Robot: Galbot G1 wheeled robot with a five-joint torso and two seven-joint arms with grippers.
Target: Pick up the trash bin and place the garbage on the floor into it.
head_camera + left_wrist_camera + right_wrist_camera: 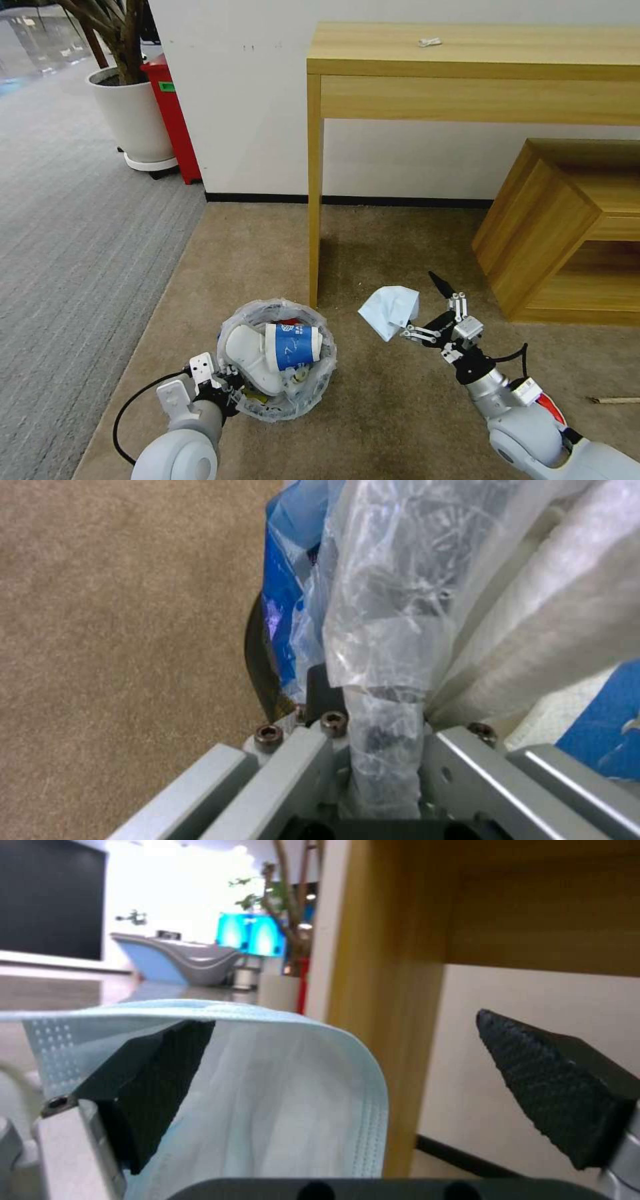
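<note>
The trash bin (323,373), black with a crinkled clear bag, is at my lower left over the beige floor (400,400). A white slipper (248,353) and a blue-white paper cup (292,347) lie in it. My left gripper (230,385) is shut on the bin's near rim; the left wrist view shows the bag (387,630) pinched between its fingers (460,770). To the right of the bin, my right gripper (421,305) is open above the carpet. A pale blue mask (390,310) hangs from one of its fingers (160,1075). A wooden stick (613,400) lies on the carpet at far right.
A wooden table's leg (313,200) stands just behind the bin and the mask. A low wooden shelf unit (567,233) is at the right. At the far left are a white planter (133,120), a red box (175,120) and grey striped carpet (80,233).
</note>
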